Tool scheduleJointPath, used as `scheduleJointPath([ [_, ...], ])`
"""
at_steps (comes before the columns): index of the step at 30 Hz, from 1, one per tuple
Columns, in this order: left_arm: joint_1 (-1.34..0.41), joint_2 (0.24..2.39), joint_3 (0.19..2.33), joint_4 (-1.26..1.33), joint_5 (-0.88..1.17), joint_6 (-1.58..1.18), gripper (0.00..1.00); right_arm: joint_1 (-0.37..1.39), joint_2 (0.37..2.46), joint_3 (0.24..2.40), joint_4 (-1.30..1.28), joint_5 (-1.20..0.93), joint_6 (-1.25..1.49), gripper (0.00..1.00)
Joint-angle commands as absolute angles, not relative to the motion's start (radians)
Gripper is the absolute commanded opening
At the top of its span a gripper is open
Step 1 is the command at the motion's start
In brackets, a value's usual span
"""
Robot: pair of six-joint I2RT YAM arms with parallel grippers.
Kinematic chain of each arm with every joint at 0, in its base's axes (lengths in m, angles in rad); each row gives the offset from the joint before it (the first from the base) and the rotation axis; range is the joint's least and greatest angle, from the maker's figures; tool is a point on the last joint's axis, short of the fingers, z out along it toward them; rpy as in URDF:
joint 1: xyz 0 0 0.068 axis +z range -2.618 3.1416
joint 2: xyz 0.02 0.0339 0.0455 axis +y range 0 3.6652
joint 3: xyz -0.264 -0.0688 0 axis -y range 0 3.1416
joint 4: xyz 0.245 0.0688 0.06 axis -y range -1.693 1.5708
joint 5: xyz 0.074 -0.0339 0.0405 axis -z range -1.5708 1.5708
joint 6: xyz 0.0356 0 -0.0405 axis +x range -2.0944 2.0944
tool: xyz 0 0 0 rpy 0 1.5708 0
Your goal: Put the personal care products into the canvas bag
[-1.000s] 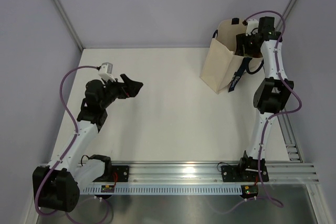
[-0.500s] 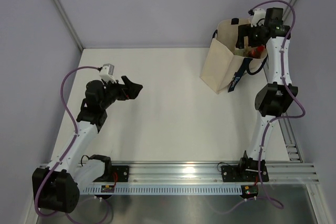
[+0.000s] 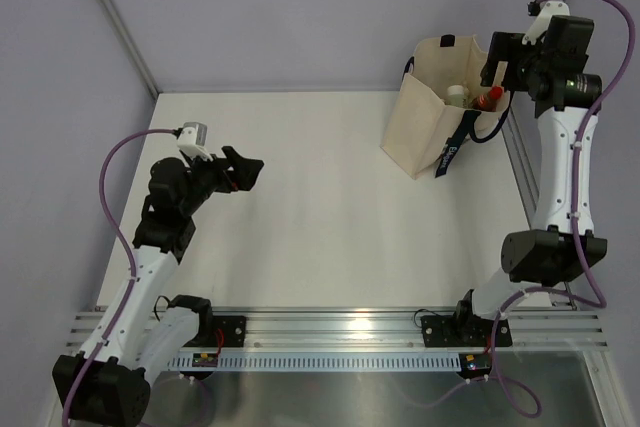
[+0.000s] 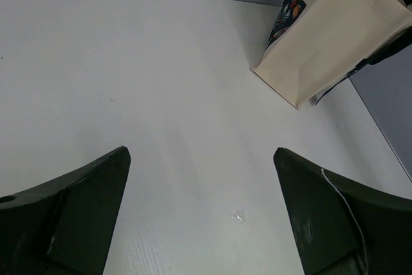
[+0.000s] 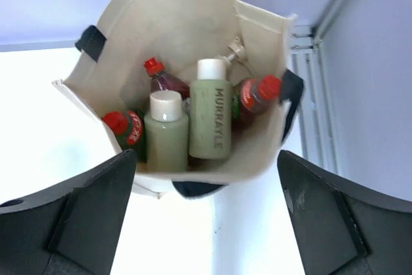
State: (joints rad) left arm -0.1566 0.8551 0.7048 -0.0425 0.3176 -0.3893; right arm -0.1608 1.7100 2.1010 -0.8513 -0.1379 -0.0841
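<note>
The beige canvas bag (image 3: 425,122) with navy handles stands upright at the table's back right; in the left wrist view the bag (image 4: 335,30) is far ahead. In the right wrist view I look down into the bag (image 5: 174,30). It holds several personal care products: two pale white-capped bottles (image 5: 166,140) (image 5: 210,117), red-capped bottles (image 5: 123,127) (image 5: 161,80) (image 5: 257,94) and a beige pump head (image 5: 235,51). My right gripper (image 3: 497,50) (image 5: 206,165) hangs open and empty above the bag's mouth. My left gripper (image 3: 245,169) (image 4: 201,152) is open and empty over bare table at the left.
An aluminium rail (image 3: 525,187) runs along the table's right edge beside the bag. Purple walls close the back and both sides. The white tabletop (image 3: 320,207) lies between the two arms.
My right gripper has risen out of the bag's mouth and opened, leaving a red bottle inside. The left arm has shifted slightly to the left.
</note>
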Motion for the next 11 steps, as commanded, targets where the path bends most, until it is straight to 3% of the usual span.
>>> scheduleJointPath([
  [1, -0.16, 0.818, 0.747, -0.06, 0.273, -0.361, 0.99, -0.167, 1.58, 1.926, -0.782, -0.008, -0.097, 1.0],
  [7, -0.16, 0.793, 0.723, -0.064, 0.268, -0.364, 0.99, -0.17, 1.28, 1.543, -0.6, 0.024, -0.143, 0.99],
  [11, -0.16, 0.792, 0.716, -0.058, 0.275, -0.357, 0.99, -0.17, 1.149, 1.425, -0.565, 0.025, -0.097, 1.0],
])
